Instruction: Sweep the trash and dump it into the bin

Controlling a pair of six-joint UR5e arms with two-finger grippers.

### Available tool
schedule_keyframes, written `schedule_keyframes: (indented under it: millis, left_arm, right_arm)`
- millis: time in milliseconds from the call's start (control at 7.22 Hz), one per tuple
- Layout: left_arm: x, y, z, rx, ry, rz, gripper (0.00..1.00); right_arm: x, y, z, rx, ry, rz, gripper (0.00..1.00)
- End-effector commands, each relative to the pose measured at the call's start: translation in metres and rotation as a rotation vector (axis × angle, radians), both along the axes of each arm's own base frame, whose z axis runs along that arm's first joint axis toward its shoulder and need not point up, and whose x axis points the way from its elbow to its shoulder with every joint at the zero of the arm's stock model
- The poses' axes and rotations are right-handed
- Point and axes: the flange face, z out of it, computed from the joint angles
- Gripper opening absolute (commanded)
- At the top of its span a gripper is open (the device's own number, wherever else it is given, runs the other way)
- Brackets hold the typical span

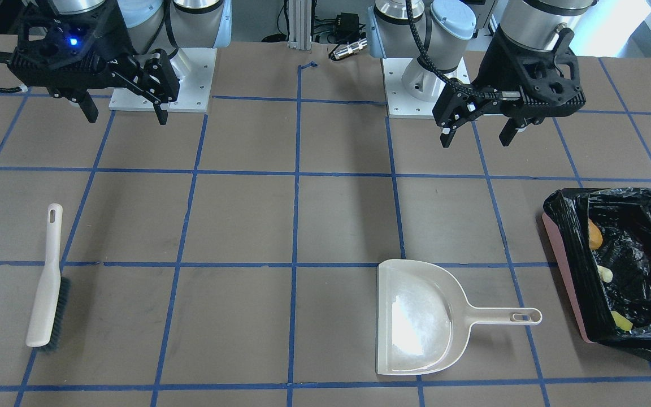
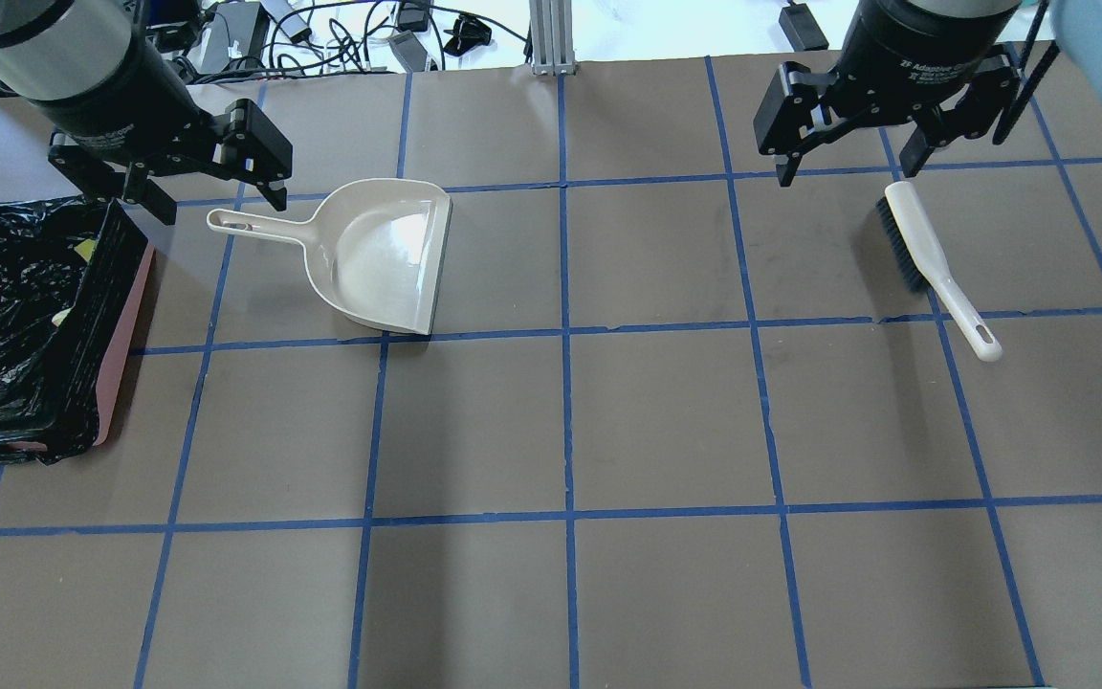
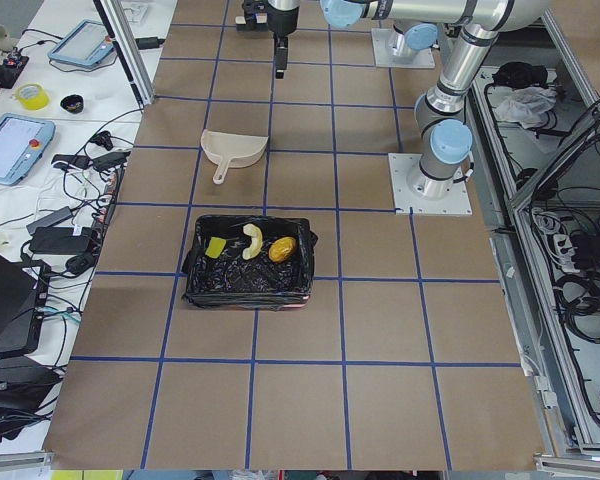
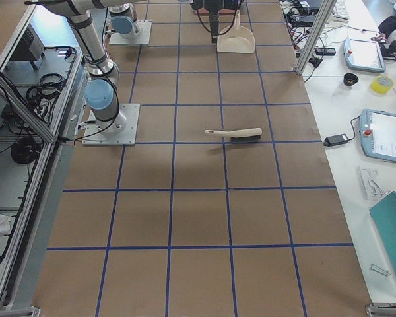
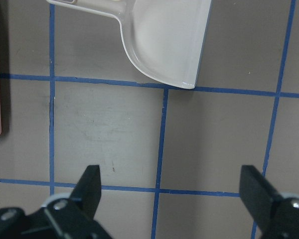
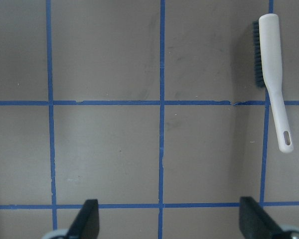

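The pink bin [image 1: 561, 265] with a black bag liner stands at the table's end on my left side. Inside it lie the yellow-orange lump [image 1: 595, 234], the tan crescent [image 1: 605, 273] and the yellow sponge piece [image 1: 621, 320]; the exterior left view shows them too [image 3: 252, 241]. My left gripper [image 2: 221, 206] is open and empty, hovering above bare table near the beige dustpan. My right gripper [image 2: 848, 172] is open and empty, hovering just behind the white hand brush [image 2: 934, 263].
The beige dustpan [image 1: 419, 316] lies empty and flat on the table beside the bin, handle pointing at the bin. The brush [image 1: 48, 282] lies flat on the table's far right side. Blue tape lines grid the brown tabletop.
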Motion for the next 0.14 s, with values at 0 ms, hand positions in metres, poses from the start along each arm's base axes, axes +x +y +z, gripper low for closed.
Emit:
schedule_keyframes:
  millis: [0]
  left_arm:
    - [-0.0002, 0.0050, 0.0016, 0.012, 0.000, 0.000, 1.00]
  right_arm:
    - [0.0000, -0.0001, 0.0000, 0.000, 0.000, 0.000, 1.00]
